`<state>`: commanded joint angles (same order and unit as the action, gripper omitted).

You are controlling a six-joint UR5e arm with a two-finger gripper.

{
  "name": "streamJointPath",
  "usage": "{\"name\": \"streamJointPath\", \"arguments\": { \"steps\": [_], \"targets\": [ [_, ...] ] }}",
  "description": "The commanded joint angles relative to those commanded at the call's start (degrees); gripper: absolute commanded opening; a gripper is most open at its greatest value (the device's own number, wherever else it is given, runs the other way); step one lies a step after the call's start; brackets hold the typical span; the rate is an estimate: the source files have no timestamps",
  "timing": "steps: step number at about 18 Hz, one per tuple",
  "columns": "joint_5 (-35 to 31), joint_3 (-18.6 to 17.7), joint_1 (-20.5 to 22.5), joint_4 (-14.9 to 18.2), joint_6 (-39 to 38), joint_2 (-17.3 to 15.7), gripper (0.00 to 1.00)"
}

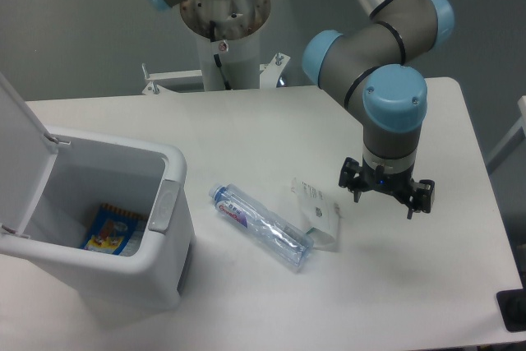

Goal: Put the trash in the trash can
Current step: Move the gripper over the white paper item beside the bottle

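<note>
A clear crushed plastic bottle (261, 226) with a blue-red label lies on the white table, cap end toward the bin. A white crumpled wrapper (318, 211) lies just right of it, touching the bottle's bottom end. The white trash can (156, 273) stands at the left with its lid (20, 154) swung open and a grey latch tab (163, 205) on its right rim. My gripper (385, 200) hangs over the table to the right of the wrapper, apart from it. Its fingers (355, 189) are spread open and hold nothing.
A colourful blue-yellow packet (111, 230) lies inside the bin. The arm's base column (223, 39) stands at the back edge of the table (411, 302). A dark object (514, 310) sits at the right front corner.
</note>
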<state>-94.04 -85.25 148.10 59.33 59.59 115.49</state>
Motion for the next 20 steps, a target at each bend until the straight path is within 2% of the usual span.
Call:
{"name": "streamJointPath", "arguments": {
  "steps": [8,15,18,20],
  "targets": [
    [0.1,0.0,-0.2,0.0,-1.1,0.0,1.0],
    [0.4,-1.6,-2.8,0.1,-14.0,0.7,1.0],
    [0.7,-3.1,-3.7,0.0,-21.3,0.6,1.0],
    [0.8,-4.0,-4.2,-0.3,-23.6,0.2,1.0]
  ]
}}
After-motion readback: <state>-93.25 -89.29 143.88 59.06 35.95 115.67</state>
